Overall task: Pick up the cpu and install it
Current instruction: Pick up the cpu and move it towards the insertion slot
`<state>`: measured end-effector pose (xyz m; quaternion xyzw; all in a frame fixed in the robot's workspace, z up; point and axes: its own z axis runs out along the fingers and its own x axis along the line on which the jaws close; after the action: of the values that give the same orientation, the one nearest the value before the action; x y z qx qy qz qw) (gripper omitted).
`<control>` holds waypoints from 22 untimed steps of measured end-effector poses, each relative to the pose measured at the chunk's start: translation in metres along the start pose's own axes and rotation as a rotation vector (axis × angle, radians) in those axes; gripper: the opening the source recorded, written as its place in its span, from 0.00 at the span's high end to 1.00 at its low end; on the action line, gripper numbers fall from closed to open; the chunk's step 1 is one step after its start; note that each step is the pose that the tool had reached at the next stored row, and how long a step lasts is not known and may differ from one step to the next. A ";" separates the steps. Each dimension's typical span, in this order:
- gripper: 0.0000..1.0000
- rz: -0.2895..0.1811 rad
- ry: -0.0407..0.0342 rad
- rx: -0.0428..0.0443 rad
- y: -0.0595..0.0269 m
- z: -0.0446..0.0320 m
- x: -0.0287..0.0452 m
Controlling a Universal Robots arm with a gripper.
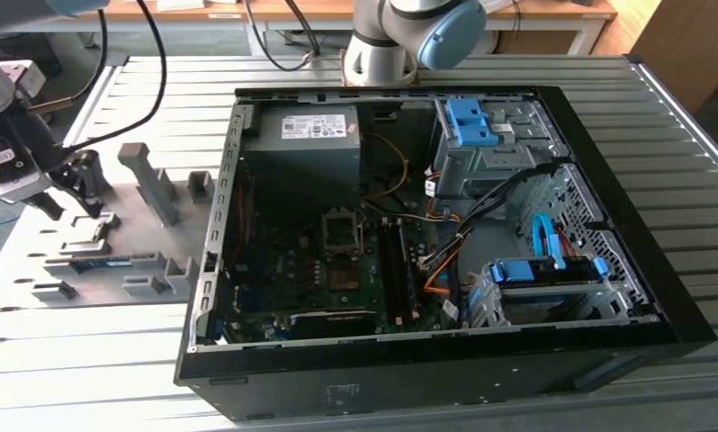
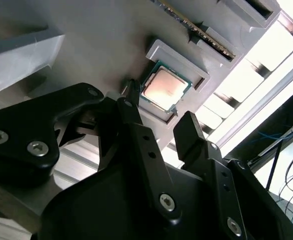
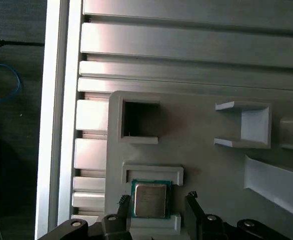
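While much of the black two-fingered gripper is cut off in both wrist views, its jaws are seen part open and holding nothing. One square, metal-lidded cpu with green edging is counted, seated in a raised pocket of the grey plastic fixture tray directly between the two jaws. Whether the fingertips are touching the tray cannot be told.

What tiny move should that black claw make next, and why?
Probably ease straight down: the open black gripper hovers with a finger on either side of the square silver cpu, which lies in its grey plastic holder, not yet gripped.
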<state>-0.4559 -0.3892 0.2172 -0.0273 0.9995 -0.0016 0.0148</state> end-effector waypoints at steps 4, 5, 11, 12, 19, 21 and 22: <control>0.45 -0.007 0.0002 -0.0034 0.0000 0.0057 0.0024; 0.45 -0.007 -0.0001 -0.0039 0.0002 0.0073 0.0038; 0.45 -0.007 -0.0002 -0.0049 -0.0002 0.0180 0.0073; 0.45 -0.007 -0.0002 -0.0050 -0.0005 0.0198 0.0074; 0.45 -0.007 -0.0003 -0.0052 -0.0036 0.0307 0.0079; 0.45 -0.006 -0.0002 -0.0051 -0.0039 0.0329 0.0081; 0.45 -0.006 0.0001 -0.0049 -0.0040 0.0336 0.0082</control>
<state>-0.4629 -0.3937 0.1834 -0.0305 0.9994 0.0008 0.0146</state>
